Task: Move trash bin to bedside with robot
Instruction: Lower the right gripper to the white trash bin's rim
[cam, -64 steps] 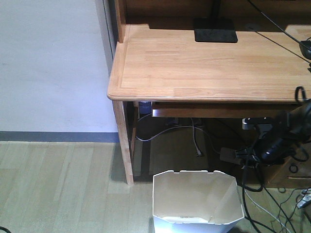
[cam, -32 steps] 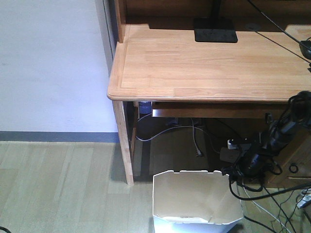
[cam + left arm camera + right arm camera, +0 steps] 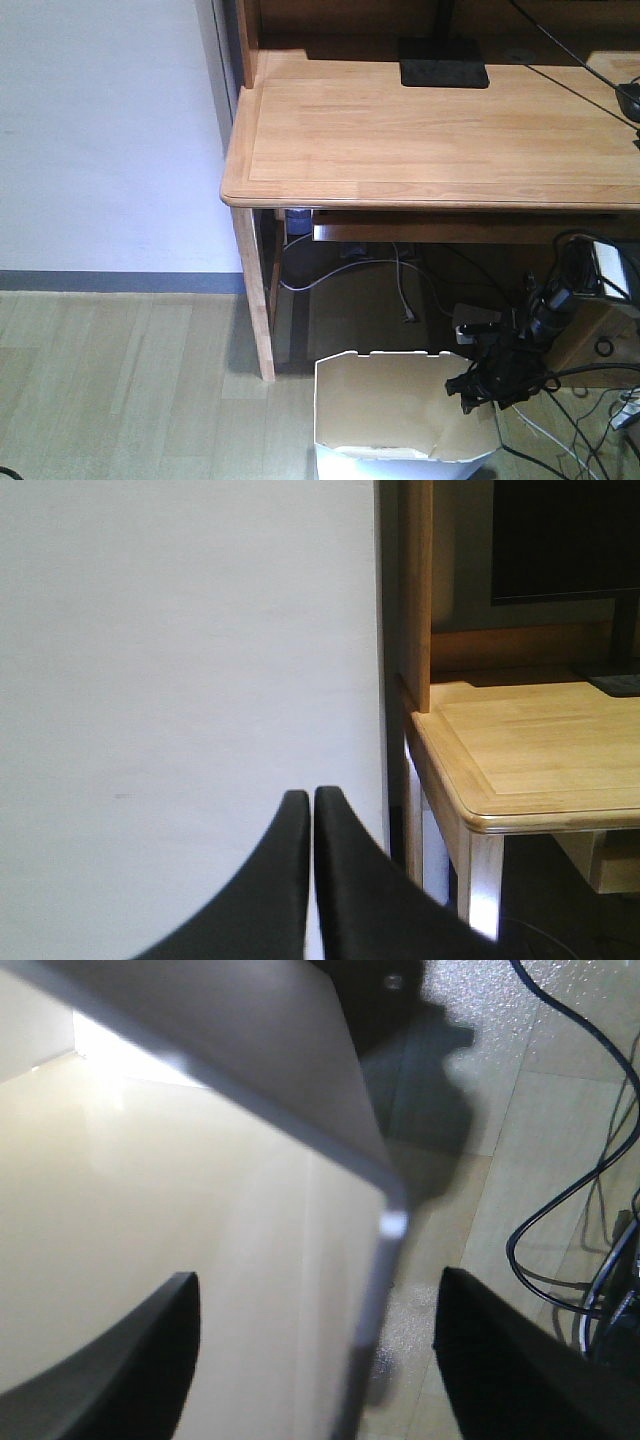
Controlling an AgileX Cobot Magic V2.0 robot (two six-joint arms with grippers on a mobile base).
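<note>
Lowering over the last second, my right hand [image 3: 468, 386] has come from beside the desk edge down to the right rim of the white plastic trash bin with the angular, tapering walls [image 3: 400, 412]. It is spread wide and holds nothing yet. One of its black fingers [image 3: 150, 1360] is inside the cream wall, the other is outside over the floor, and a corner of the rim lies between them.

I judge the thin wall may flex or slide out if I pinch at that corner, and a one-sided pull could tip the bin. The loose black cables [image 3: 560, 1230] just beside it could also snag it.

My thin black arm [image 3: 545, 305] slants down from the right under the desk, with the hand pointing down at the bin's rim. The bin stands on the pale plank floor [image 3: 120, 380] just in front of the light wooden desk [image 3: 420, 130]; no bedside shows in any view. My left hand [image 3: 311, 798] is clenched on nothing, facing the white wall [image 3: 180, 630].
</note>
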